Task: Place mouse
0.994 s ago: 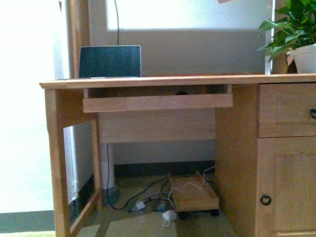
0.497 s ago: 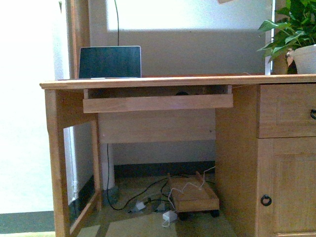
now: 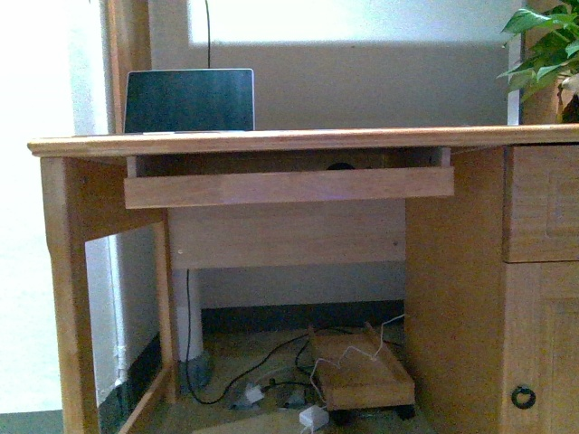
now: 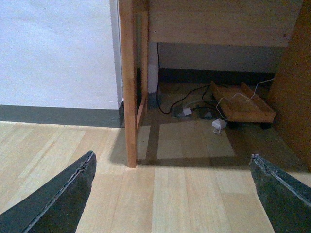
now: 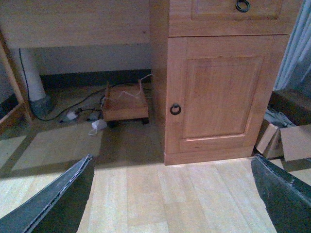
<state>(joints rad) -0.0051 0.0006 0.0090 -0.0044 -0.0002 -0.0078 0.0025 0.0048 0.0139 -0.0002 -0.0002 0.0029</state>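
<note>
No mouse shows clearly in any view. A small dark rounded shape [image 3: 341, 166] peeks over the front board of the pull-out tray [image 3: 289, 187] under the desktop [image 3: 298, 140]; I cannot tell whether it is the mouse. My left gripper [image 4: 172, 194] is open above the wooden floor, facing the desk's left leg [image 4: 128, 82], with nothing between its fingers [image 4: 63, 194]. My right gripper [image 5: 172, 194] is open too, empty, low over the floor in front of the cabinet door [image 5: 223, 92]. Neither arm appears in the front view.
A laptop [image 3: 188, 99] stands open at the desktop's back left. A potted plant [image 3: 547, 54] is at the right end. Under the desk lie cables [image 3: 262, 362], a white adapter [image 3: 314, 418] and a wheeled wooden stand [image 3: 362, 375]. Cardboard boxes [image 5: 284, 141] sit right of the cabinet.
The desk looms larger in the front view and spreads outward; the camera has come closer to it. Nothing on the desk has moved.
</note>
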